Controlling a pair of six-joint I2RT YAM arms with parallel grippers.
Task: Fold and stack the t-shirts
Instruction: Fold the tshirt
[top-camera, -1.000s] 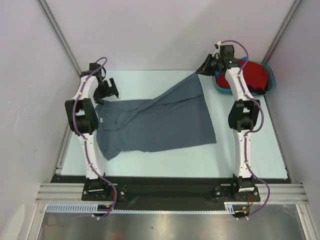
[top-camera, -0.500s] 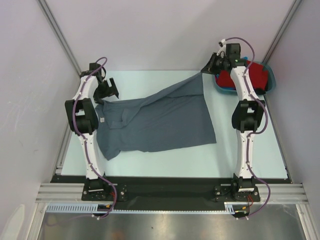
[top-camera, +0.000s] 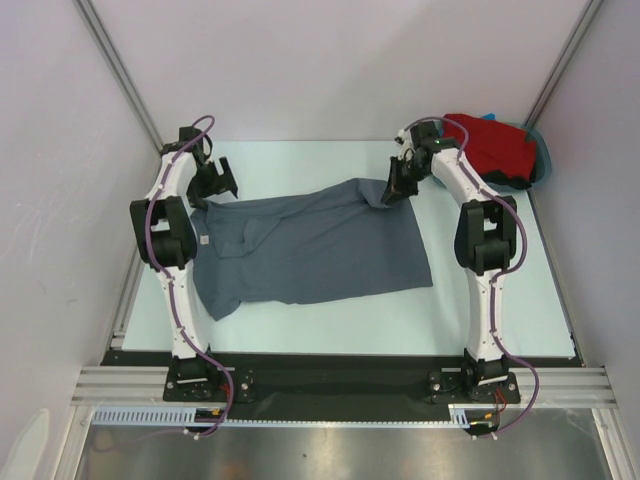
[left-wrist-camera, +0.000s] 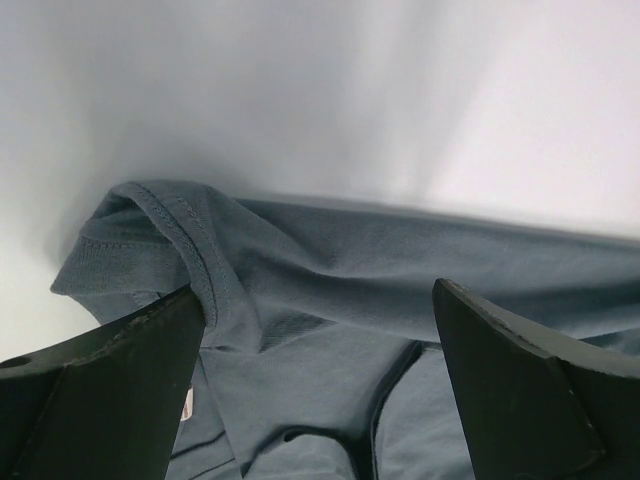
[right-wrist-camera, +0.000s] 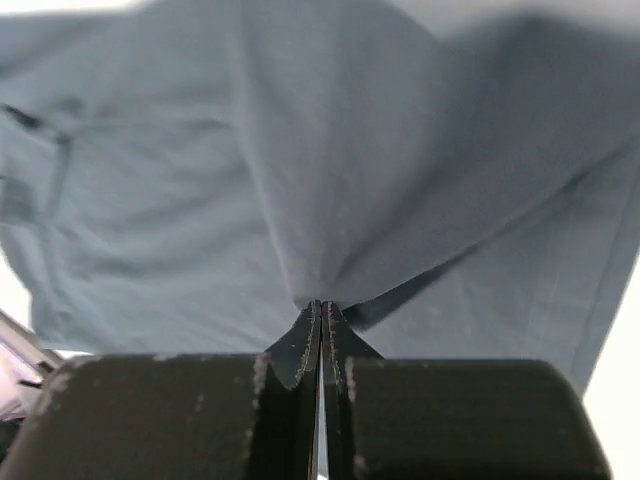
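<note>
Slate-grey t-shirt (top-camera: 310, 245), far corner between pressed-together fingers of the right hand (right-wrist-camera: 321, 315)

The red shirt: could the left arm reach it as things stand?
Probably not. The red shirt lies in the far right corner; the left gripper hangs open far left, with the right arm between.

The top view looks down from above the near edge over the whole pale bench (top-camera: 350, 320). Both wrist views hang close over the slate-grey cloth t-shirt (top-camera: 320, 245), shared by all three.
</note>
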